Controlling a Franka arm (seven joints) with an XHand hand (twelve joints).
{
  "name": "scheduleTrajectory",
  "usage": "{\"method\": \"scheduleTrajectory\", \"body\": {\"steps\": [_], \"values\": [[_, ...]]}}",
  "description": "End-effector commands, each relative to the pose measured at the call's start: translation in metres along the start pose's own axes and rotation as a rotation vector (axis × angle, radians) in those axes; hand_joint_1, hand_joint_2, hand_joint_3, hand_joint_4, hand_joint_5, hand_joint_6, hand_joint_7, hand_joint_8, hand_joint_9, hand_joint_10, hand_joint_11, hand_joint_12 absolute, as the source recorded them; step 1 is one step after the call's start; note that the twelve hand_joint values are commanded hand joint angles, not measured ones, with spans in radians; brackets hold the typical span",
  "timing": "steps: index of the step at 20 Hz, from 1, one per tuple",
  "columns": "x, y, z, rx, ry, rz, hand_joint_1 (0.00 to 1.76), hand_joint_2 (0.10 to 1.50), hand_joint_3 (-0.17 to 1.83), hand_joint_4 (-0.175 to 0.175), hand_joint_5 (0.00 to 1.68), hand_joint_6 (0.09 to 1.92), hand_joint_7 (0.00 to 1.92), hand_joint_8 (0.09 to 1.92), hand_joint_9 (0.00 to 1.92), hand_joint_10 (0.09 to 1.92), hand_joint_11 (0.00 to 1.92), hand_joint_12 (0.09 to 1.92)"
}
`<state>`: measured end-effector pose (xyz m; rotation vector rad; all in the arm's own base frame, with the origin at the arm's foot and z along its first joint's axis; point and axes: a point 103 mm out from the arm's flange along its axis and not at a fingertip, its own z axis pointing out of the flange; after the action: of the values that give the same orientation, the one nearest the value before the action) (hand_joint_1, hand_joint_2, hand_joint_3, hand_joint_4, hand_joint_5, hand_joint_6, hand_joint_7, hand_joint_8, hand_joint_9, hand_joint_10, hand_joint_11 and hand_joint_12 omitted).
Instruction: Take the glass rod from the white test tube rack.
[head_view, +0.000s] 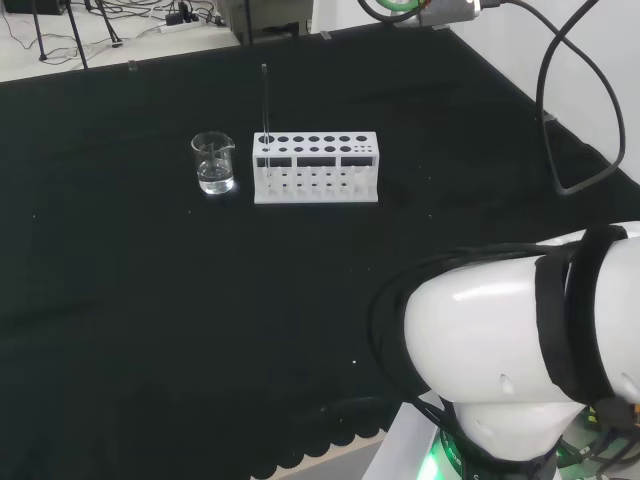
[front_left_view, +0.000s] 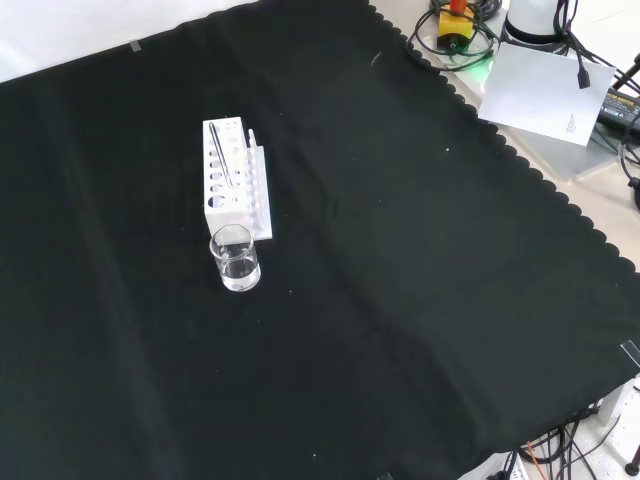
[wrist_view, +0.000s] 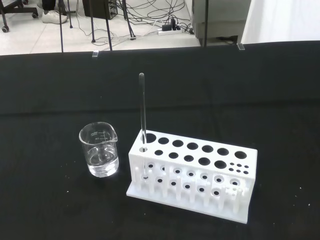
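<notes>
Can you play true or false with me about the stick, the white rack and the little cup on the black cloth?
1. The glass rod stands upright in a corner hole of the white test tube rack. True.
2. The beaker lies tipped over on its side. False: it stands upright, with a little clear liquid at the bottom.
3. In the head view, the beaker stands to the left of the rack, close beside the end that holds the rod. True.
4. Every hole in the rack has a tube in it. False: the other holes look empty.
5. The rack sits on a black cloth. True.
</notes>
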<state>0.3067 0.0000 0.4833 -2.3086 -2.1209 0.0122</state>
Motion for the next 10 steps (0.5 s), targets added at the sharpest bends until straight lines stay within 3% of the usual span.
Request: {"method": "scheduleTrajectory", "body": {"steps": [1, 10], "values": [[0.0001, 0.0000, -0.0017, -0.009, 0.004, 0.000, 0.81, 0.58, 0.74, -0.112, 0.00, 0.09, 0.00, 0.12, 0.00, 0.44, 0.00, 0.97], [0.0032, 0.0036, -0.0048, -0.001, 0.029, -0.010, 0.80, 0.62, 0.67, -0.110, 0.00, 0.09, 0.00, 0.12, 0.00, 0.48, 0.00, 1.01]]}}
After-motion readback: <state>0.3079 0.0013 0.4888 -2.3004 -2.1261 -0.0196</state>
